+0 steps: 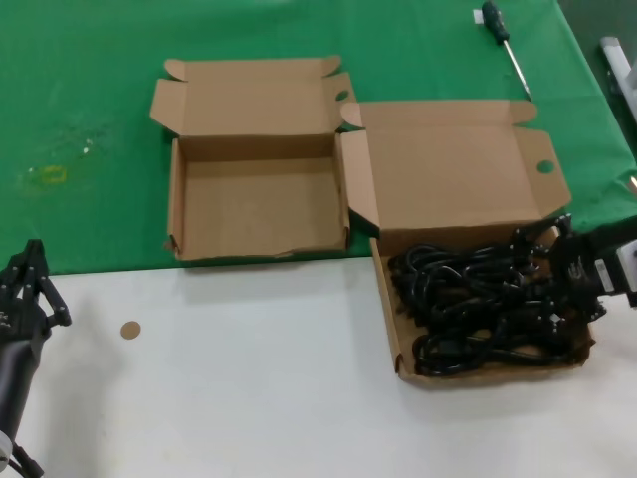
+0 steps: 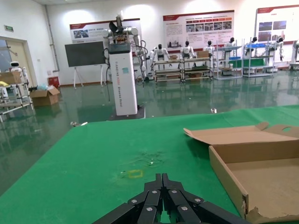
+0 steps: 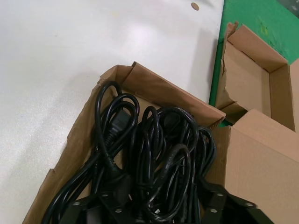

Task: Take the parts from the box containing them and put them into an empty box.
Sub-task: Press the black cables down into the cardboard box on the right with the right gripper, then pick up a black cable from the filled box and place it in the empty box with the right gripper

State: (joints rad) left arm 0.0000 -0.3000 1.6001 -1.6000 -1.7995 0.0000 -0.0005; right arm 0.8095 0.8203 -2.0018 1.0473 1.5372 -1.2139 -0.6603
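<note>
The cords [image 1: 476, 307] are lying heaped in the right-hand box [image 1: 390, 324], the empty box [image 1: 177, 199] is sitting just to its left and a little farther back, a screwdriver [image 1: 506, 47] is lying well behind both, and a small disc [image 1: 130, 331] is resting near the front left.

Robotics lab or exhibition hall. Seen far off: humanoid robots [image 2: 188, 48] lined along wall, poster boards [image 2: 198, 29], dark display screen [image 2: 84, 53], white pillar unit [image 2: 124, 77], glossy green floor [image 2: 60, 116]. Nearby: green-covered worktable [image 2: 107, 158].
</note>
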